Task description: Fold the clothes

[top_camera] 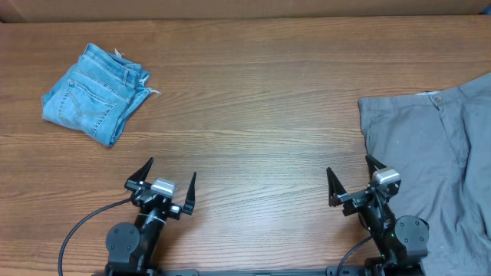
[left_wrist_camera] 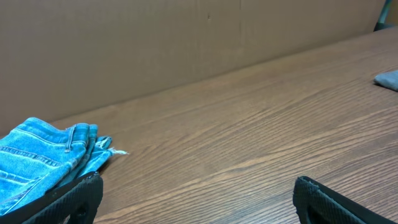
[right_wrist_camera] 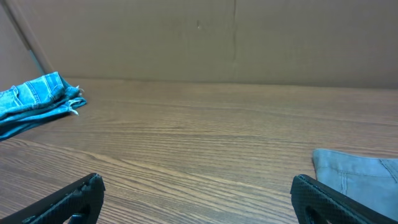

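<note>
— Two garments are counted, but how much of each is shown?
— The folded denim shorts (top_camera: pixel 96 92) are seen whole at the upper left of the overhead frame. In the left wrist view they are cut off by the lower left corner. The gray pants (top_camera: pixel 430 153) are cropped by the right edge and partly covered by the right arm, so their full outline cannot be made out.
— And the grippers?
— Two are counted as well. The left gripper (top_camera: pixel 170 170), at lower left, is spread wide with nothing held. The right gripper (top_camera: pixel 348 165), at lower right, is likewise spread wide and empty, at the left edge of the gray fabric. In the wrist views only the dark fingertips (left_wrist_camera: pixel 81 193) are shown, at the bottom corners.
— What is seen between the garments?
— One wood-grain table (top_camera: pixel 253 115), backed by one plain brown wall (left_wrist_camera: pixel 186 37).
</note>
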Robot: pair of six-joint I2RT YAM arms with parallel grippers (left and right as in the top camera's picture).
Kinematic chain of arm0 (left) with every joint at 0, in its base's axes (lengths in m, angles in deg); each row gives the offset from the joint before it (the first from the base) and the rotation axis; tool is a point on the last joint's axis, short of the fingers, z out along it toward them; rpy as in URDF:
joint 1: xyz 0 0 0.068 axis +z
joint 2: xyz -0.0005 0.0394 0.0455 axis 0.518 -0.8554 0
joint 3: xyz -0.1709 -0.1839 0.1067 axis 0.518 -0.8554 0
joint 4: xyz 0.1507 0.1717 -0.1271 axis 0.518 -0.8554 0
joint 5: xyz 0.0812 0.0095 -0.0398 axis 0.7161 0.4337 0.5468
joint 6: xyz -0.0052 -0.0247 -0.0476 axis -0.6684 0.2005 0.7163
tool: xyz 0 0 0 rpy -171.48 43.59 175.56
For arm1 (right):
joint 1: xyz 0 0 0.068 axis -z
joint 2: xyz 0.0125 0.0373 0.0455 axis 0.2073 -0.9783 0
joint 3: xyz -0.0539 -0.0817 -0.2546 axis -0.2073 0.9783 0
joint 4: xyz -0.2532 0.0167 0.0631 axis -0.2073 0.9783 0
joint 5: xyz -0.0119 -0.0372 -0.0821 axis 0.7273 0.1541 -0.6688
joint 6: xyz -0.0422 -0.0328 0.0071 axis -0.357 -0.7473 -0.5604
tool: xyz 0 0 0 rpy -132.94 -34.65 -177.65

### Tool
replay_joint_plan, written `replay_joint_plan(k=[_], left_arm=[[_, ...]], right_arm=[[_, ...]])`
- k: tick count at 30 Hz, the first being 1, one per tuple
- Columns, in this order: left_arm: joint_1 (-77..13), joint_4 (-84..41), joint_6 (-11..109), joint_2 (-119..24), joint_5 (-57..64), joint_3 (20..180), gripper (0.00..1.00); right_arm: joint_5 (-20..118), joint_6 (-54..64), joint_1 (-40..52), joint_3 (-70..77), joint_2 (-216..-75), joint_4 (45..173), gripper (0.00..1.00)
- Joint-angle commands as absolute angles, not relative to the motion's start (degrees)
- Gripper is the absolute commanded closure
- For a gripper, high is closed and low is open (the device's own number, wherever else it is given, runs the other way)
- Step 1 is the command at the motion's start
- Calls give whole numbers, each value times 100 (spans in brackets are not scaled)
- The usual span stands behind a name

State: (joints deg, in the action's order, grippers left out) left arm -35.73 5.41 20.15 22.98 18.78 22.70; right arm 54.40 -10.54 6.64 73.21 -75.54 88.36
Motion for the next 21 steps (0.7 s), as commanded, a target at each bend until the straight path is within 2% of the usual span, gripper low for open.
replay_joint_plan(k=[1,21], left_arm=[[-3595,581,2058,2355,1808,2215,0],[-3598,581,2336,2355,1764,2215,0]], right_arm=[[5468,-1074,680,7325,-7486,8812,0],[5488,-1030,680,7325,-7486,8814,0]])
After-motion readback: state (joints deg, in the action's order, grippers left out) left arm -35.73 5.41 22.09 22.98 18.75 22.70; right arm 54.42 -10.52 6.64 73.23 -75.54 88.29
